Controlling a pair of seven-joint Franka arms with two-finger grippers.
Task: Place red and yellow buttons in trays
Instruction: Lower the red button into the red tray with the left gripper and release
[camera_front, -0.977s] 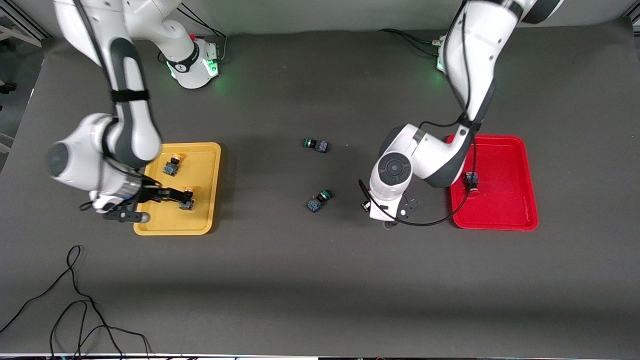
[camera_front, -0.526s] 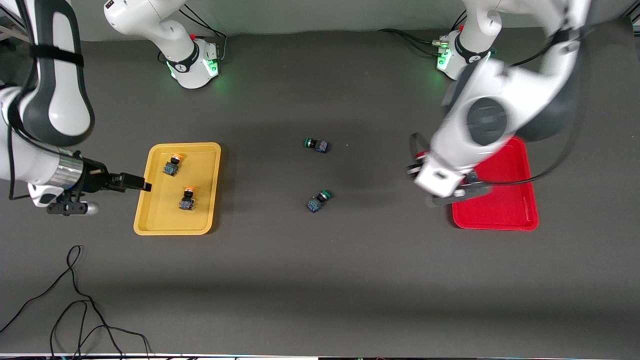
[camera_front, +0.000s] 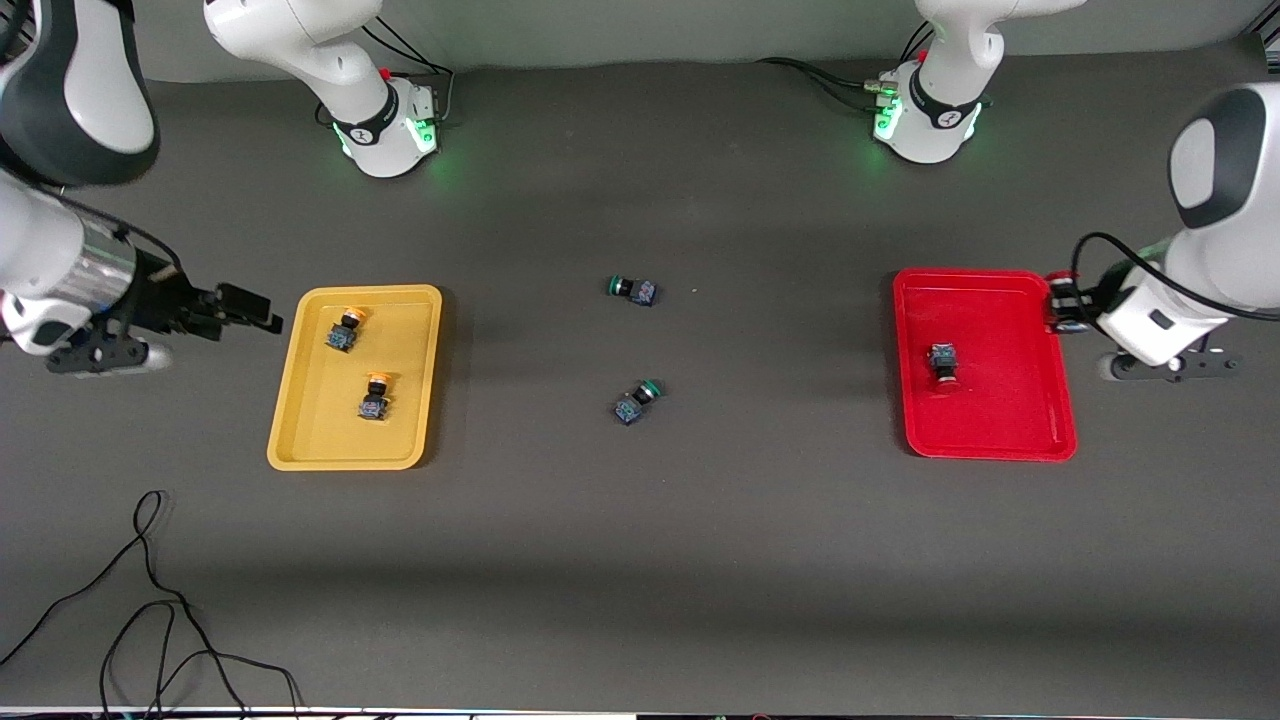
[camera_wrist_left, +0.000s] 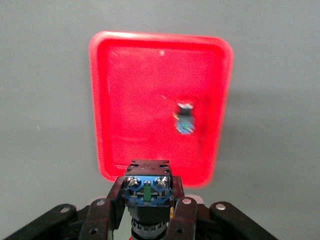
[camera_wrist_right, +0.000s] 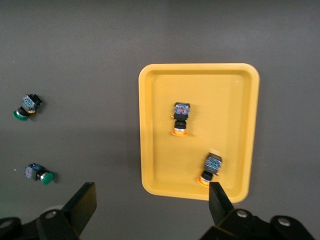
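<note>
The mustard yellow tray (camera_front: 300, 440) holds two yellow-capped buttons (camera_front: 345, 330) (camera_front: 375, 397); both show in the right wrist view (camera_wrist_right: 181, 117) (camera_wrist_right: 211, 169), in the tray (camera_wrist_right: 240, 90). My right gripper (camera_front: 255, 308) (camera_wrist_right: 151, 195) is open and empty, over the table beside that tray at the right arm's end. The red tray (camera_front: 1040, 420) (camera_wrist_left: 125, 100) holds one red-capped button (camera_front: 943, 362) (camera_wrist_left: 184, 120). My left gripper (camera_front: 1058, 305) (camera_wrist_left: 147, 182) is shut on a button with a bluish block body (camera_wrist_left: 147, 189), its cap hidden, over the table's edge of the red tray at the left arm's end.
Two green-capped buttons (camera_front: 632, 289) (camera_front: 637, 400) lie on the dark table between the trays; they also show in the right wrist view (camera_wrist_right: 27, 106) (camera_wrist_right: 40, 174). A black cable (camera_front: 150, 600) loops at the near corner by the right arm's end. The arm bases (camera_front: 385, 125) (camera_front: 925, 110) stand farthest from the camera.
The right gripper drew back out of the yellow tray, leaving a yellow button there. The left arm rose from the table's middle and swung across the red tray, carrying a button.
</note>
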